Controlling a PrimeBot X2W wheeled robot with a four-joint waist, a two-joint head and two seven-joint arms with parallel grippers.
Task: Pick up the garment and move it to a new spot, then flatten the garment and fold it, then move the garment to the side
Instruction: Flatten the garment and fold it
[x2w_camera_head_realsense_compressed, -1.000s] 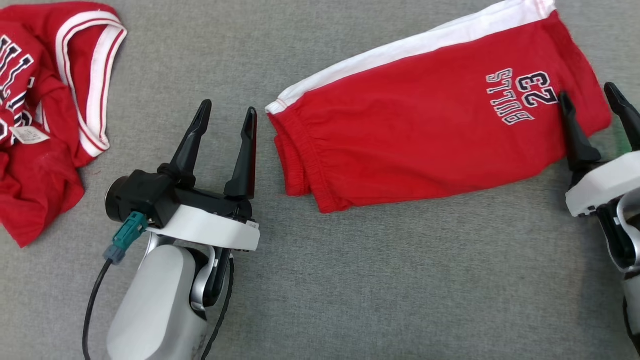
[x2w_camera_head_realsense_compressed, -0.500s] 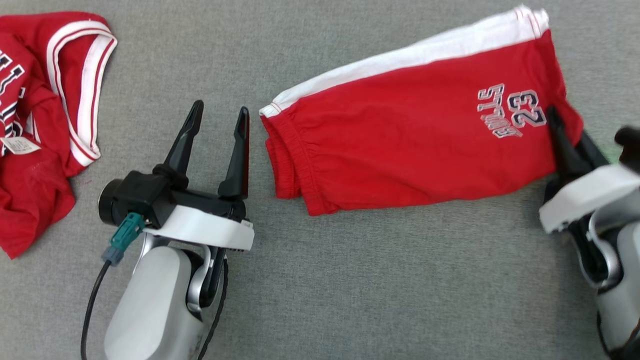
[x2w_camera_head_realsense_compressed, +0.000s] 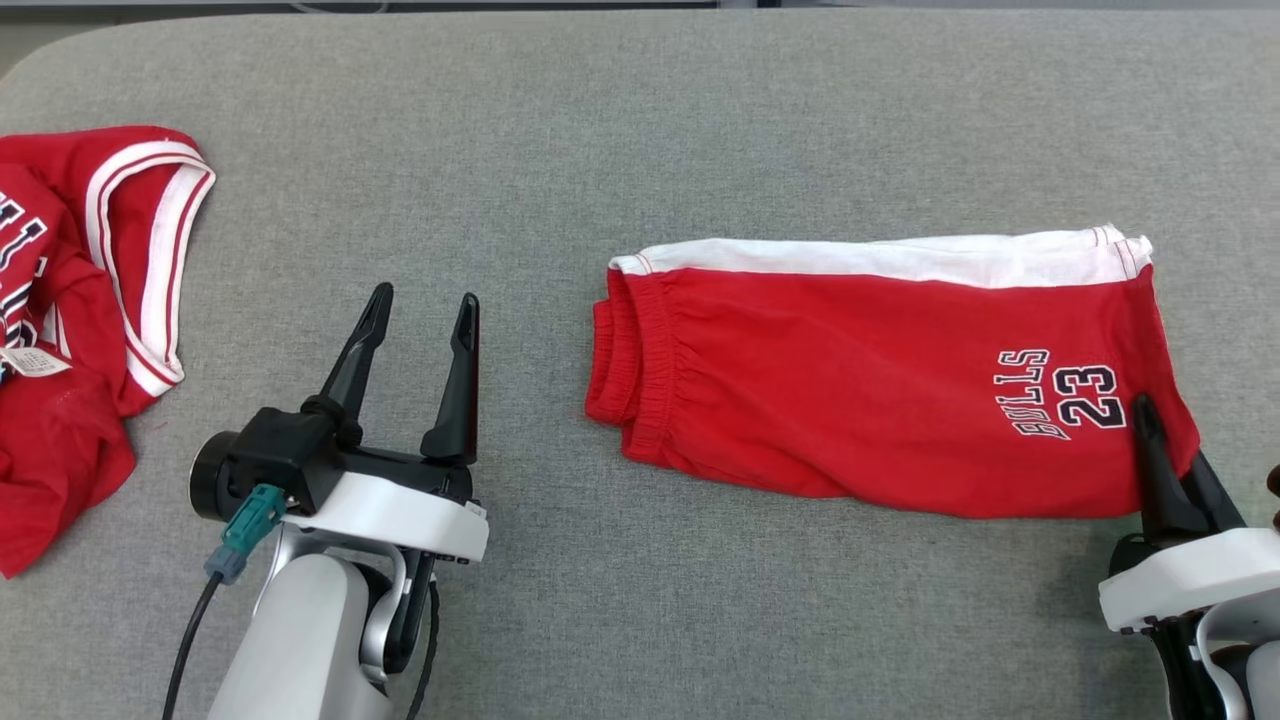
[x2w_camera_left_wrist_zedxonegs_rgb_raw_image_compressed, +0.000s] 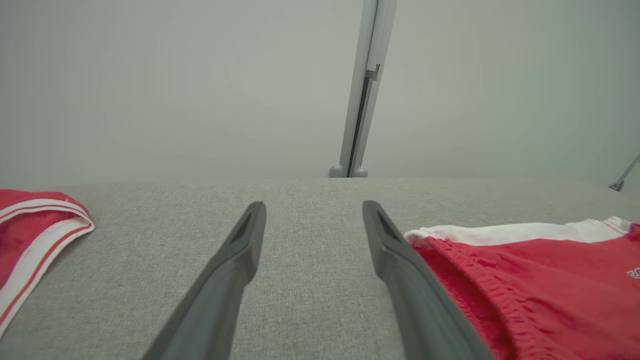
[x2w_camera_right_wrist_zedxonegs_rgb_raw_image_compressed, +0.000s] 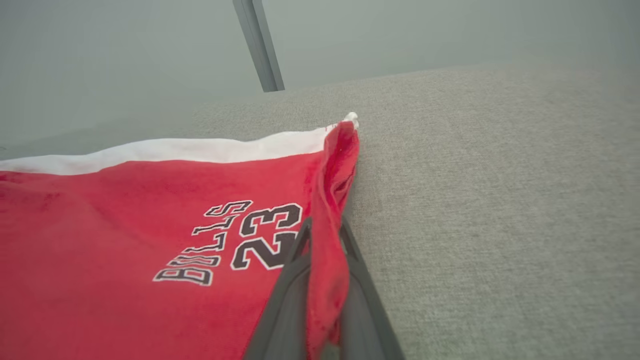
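1. On the right side of the grey fabric bench (x2w_camera_head_realsense_compressed: 640, 120), folded red cotton shorts (x2w_camera_head_realsense_compressed: 860, 390) lie flat, with the right jaws clamped on their hem corner.
2. The left jaws stand apart, empty.
3. Dragging by one corner could pull the folds open.

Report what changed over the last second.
The right claw, open around a corner of the shorts a second ago, has shut on that edge and pulled it toward the robot, swinging the shorts from slanted to level. The head camera also tilted, so the whole picture shifted. The left claw stays open and empty; the jersey lies crumpled as before.
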